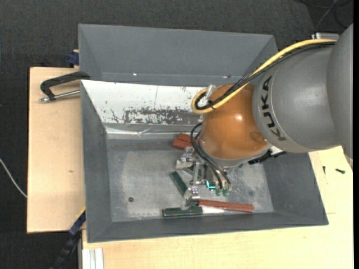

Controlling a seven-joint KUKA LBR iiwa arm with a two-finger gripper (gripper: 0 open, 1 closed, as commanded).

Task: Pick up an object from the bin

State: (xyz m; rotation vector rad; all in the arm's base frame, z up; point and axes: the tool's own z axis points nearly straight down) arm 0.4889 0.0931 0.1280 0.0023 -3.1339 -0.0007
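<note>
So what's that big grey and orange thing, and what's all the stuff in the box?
That is a robot arm, reaching in from the right. The orange dome is a cover on its wrist, and the yellow cable belongs to it too. At its tip is a gripper, its "hand" for picking things up.

The camera looks down from above, a little to one side, into a grey metal bin. The gripper is low in the bin, near the front. Close to it lie a slanted green piece, a dark green strip and a red strip. Further back lies a reddish-brown block.

I can't tell from here whether it has grabbed anything.
</note>
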